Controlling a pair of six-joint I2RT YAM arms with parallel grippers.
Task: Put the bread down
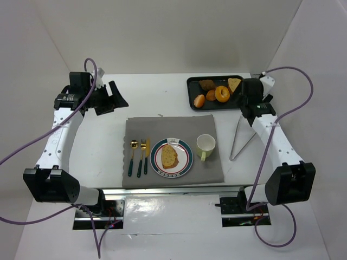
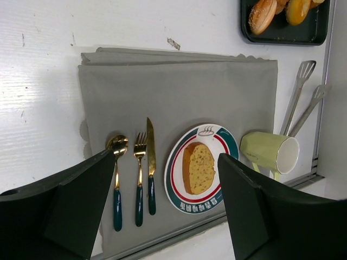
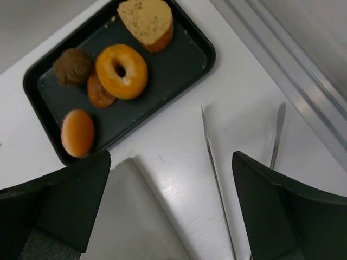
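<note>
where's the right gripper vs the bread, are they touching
Apart. The top view shows the bread lying on the plate while the right gripper hangs open by the tray, with bare mat and table between them.

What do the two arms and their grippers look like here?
The left arm and right arm have white links dotted with small dark marks and bulky black joint housings. A purple cable loops along each. The left gripper and right gripper have broad, black, wedge-shaped fingers.

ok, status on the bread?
Left pincer open, empty; right pincer open, empty. Bread flat on plate. Tongs right of mug, nothing blocking.
</note>
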